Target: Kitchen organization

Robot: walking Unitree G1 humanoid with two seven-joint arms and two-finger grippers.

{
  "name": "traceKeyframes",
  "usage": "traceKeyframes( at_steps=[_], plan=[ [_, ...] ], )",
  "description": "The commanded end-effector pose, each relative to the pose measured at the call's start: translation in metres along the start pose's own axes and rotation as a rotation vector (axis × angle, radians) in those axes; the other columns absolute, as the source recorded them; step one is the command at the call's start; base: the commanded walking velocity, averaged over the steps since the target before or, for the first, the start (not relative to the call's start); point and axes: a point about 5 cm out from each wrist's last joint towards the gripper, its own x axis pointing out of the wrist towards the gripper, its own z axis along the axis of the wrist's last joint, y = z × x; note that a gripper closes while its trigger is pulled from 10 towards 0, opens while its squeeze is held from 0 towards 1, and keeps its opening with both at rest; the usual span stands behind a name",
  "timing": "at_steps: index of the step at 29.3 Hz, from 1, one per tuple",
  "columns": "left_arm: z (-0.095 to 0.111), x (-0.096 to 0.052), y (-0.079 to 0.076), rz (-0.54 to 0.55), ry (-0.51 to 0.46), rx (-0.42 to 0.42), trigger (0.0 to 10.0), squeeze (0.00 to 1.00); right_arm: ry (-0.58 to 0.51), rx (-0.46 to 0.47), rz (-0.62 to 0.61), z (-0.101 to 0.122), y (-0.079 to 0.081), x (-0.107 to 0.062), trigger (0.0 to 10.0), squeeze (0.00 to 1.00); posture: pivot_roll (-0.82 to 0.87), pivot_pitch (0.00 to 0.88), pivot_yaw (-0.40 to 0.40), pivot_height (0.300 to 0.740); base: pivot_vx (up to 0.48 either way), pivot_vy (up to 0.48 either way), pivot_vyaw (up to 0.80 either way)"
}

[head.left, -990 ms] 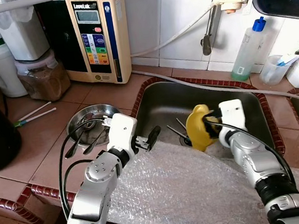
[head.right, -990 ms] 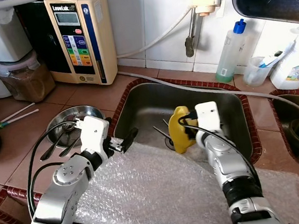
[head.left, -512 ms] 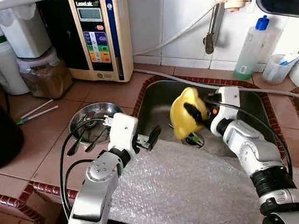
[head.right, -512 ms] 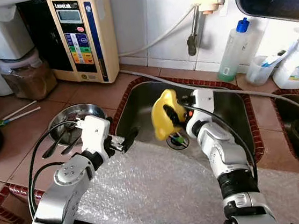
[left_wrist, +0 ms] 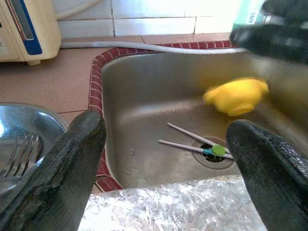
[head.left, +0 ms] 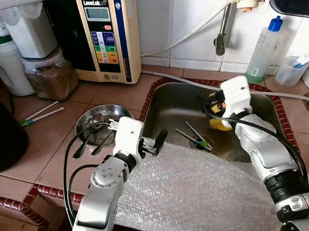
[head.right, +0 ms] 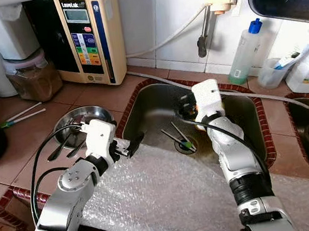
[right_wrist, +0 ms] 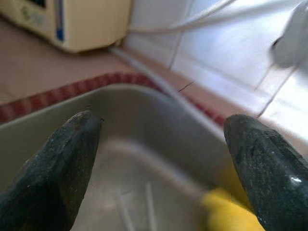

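The cream appliance (head.left: 108, 34) on the counter reads, seemingly, "LeveLuk"; its other print is illegible.

A steel sink (head.right: 240, 133) sits in a tiled bench (head.right: 29, 146) edged with red-brown trim. Two chopsticks (head.right: 174, 135) lie crossed near the drain. The right hand (head.right: 190, 113) reaches into the sink from the near side, its white wrist housing above the basin; a bit of a yellow object (head.right: 200, 126) shows just under it, and whether the fingers are closed cannot be told. The left hand (head.right: 134, 142) hovers at the sink's left rim with its fingers wide open, above a sheet of bubble wrap (head.right: 170, 203). A metal bowl (head.right: 77, 124) holding cutlery rests on the bench beside it. A cream water ionizer (head.right: 90, 33) stands against the wall, and a clear bottle (head.right: 245, 52) with a blue cap stands behind the sink.
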Motion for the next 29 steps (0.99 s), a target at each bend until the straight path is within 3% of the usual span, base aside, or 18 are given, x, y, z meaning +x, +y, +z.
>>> traceKeyframes(
  at_steps=[1,2,3,4,5,9,10,11,12,16,20,29],
  plan=[
    [0.002,0.000,-0.002,0.006,-0.005,0.010,10.0,1.00,0.001,0.015,0.014,0.002,0.001,0.000,10.0,1.00,0.04,0.000,-0.034,0.740,0.000,0.000,0.00],
    [0.002,0.001,-0.001,0.009,-0.007,0.012,10.0,1.00,-0.012,0.018,0.013,0.005,0.001,0.000,10.0,1.00,0.04,0.000,-0.035,0.740,0.000,0.000,0.00],
    [0.004,0.001,0.001,0.033,-0.015,0.016,10.0,1.00,-0.026,0.030,0.008,0.008,0.002,0.001,10.0,0.91,0.04,0.000,-0.035,0.740,0.000,0.000,0.00],
    [0.005,0.001,0.002,0.051,-0.022,0.018,10.0,1.00,-0.036,0.034,0.004,0.010,0.002,0.001,10.0,0.91,0.04,0.000,-0.035,0.740,0.000,0.000,0.00],
    [0.008,0.001,0.007,0.097,-0.036,0.021,10.0,1.00,-0.055,0.050,-0.006,0.015,0.003,0.001,10.0,0.00,0.04,0.000,-0.035,0.740,0.000,0.000,0.00],
    [0.019,-0.003,0.032,0.304,-0.095,0.009,10.0,1.00,-0.151,0.126,0.003,0.035,0.016,-0.002,10.0,0.00,0.04,0.000,-0.036,0.740,0.000,0.000,0.00],
    [0.021,-0.005,0.038,0.352,-0.109,-0.004,10.0,0.38,-0.169,0.140,0.033,0.040,0.023,-0.004,10.0,0.00,0.04,0.000,-0.035,0.740,0.000,0.000,0.00],
    [0.022,-0.007,0.043,0.383,-0.118,-0.014,10.0,0.38,-0.182,0.150,0.054,0.043,0.027,-0.006,10.0,0.00,0.04,0.000,-0.035,0.740,0.000,0.000,0.00],
    [0.024,-0.012,0.053,0.464,-0.138,-0.026,10.0,0.00,-0.197,0.157,0.106,0.048,0.038,-0.009,10.0,0.00,0.04,0.000,-0.035,0.740,0.000,0.000,0.00],
    [0.030,-0.025,0.066,0.568,-0.186,-0.016,10.0,0.00,-0.207,0.171,0.178,0.053,0.056,-0.017,10.0,0.00,0.04,0.000,-0.033,0.740,0.000,0.000,0.00],
    [0.024,-0.041,0.078,0.656,-0.156,-0.011,10.0,0.00,-0.199,0.185,0.256,0.053,0.076,-0.025,10.0,0.00,0.05,0.000,-0.034,0.740,0.000,0.000,0.00],
    [0.017,-0.058,0.083,0.710,-0.079,0.000,10.0,0.00,-0.176,0.197,0.269,0.054,0.082,-0.029,10.0,0.00,0.07,0.000,-0.037,0.740,0.000,0.000,0.00]
  ],
)
